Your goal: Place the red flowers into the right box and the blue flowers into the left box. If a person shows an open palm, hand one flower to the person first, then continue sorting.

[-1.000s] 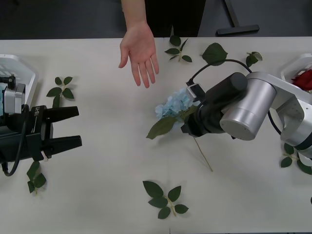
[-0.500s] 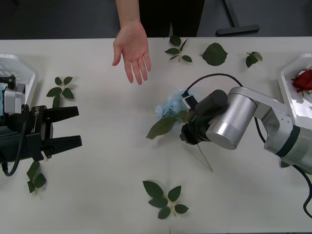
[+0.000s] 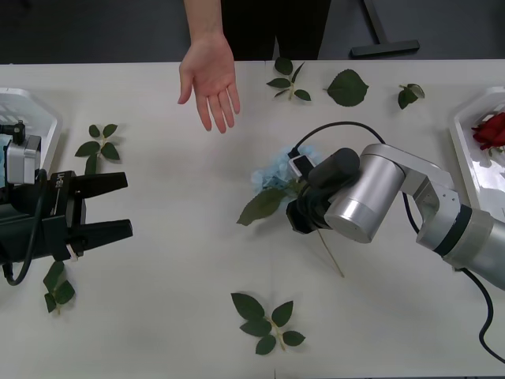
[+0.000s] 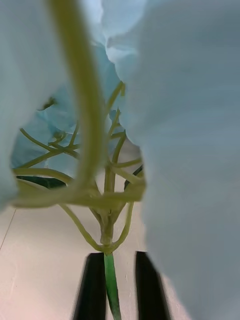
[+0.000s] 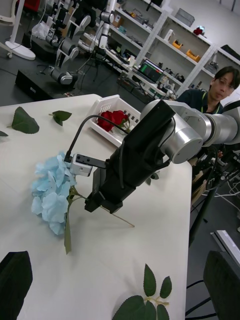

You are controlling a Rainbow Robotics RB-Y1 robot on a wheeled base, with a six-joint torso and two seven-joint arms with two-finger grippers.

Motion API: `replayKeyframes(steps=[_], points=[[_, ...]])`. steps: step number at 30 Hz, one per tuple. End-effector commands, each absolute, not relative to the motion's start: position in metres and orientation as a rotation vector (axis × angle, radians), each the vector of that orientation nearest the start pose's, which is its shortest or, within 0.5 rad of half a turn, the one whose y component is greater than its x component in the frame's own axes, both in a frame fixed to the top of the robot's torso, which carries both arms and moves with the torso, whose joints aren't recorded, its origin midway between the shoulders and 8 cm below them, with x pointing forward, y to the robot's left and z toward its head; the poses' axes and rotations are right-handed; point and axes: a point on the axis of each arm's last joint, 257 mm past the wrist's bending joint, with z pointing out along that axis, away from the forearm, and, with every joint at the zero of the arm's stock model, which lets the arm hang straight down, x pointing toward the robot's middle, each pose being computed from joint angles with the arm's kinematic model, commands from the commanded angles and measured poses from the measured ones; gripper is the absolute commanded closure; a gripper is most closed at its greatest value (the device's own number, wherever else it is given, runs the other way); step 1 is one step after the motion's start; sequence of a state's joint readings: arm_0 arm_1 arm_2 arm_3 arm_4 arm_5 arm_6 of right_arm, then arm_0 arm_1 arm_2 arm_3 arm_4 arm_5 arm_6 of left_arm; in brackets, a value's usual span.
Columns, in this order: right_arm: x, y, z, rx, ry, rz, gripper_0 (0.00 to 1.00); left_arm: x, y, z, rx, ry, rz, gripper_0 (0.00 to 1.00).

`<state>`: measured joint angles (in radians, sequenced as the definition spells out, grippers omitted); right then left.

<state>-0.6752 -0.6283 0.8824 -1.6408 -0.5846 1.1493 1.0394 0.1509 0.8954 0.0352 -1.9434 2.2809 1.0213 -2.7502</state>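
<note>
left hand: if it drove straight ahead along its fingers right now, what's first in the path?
Probably the blue flower and the right hand at its stem. The left hand sits open at the table's left edge, fingers pointing across it. Bare tabletop lies between; height is hard to judge.

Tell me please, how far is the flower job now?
Done: red flowers already lie in the right box. In hand: the right claw has its fingers either side of the blue flower's stem on the table, not lifted yet. An open palm waits, so a handover probably comes first. The left claw hangs open beside the left box.
</note>
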Motion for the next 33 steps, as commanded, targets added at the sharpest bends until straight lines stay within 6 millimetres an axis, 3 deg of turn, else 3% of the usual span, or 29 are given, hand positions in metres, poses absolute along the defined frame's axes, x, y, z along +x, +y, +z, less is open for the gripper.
replayKeyframes(steps=[1,4,8,14,17,19,23,27,33], points=[[0.483,-0.091,-0.318,-0.589,2.516,0.137,1.00,0.334,0.169,-0.115,0.850,1.615,-1.080,0.00],[0.495,-0.098,-0.298,-0.520,2.514,0.196,1.00,0.334,0.169,-0.115,0.850,1.615,-1.080,0.00],[0.521,-0.114,-0.257,-0.418,2.475,0.272,1.00,0.334,0.169,-0.115,0.850,1.615,-1.080,0.00],[0.570,-0.147,-0.165,-0.347,2.302,0.377,1.00,0.334,0.169,-0.115,0.850,1.615,-1.080,0.00],[0.590,-0.149,-0.124,-0.346,2.172,0.428,1.00,0.334,0.169,-0.115,0.850,1.615,-1.080,0.00],[0.605,-0.140,-0.088,-0.383,2.029,0.445,1.00,0.334,0.169,-0.115,0.850,1.615,-1.080,0.00],[0.620,-0.111,-0.040,-0.442,1.854,0.485,1.00,0.334,0.169,-0.115,0.850,1.615,-1.080,0.00],[0.624,-0.071,0.014,-0.485,1.658,0.555,1.00,0.334,0.169,-0.115,0.850,1.615,-1.080,0.00],[0.624,-0.031,0.078,-0.543,1.431,0.554,1.00,0.334,0.169,-0.115,0.850,1.615,-1.080,0.00]])
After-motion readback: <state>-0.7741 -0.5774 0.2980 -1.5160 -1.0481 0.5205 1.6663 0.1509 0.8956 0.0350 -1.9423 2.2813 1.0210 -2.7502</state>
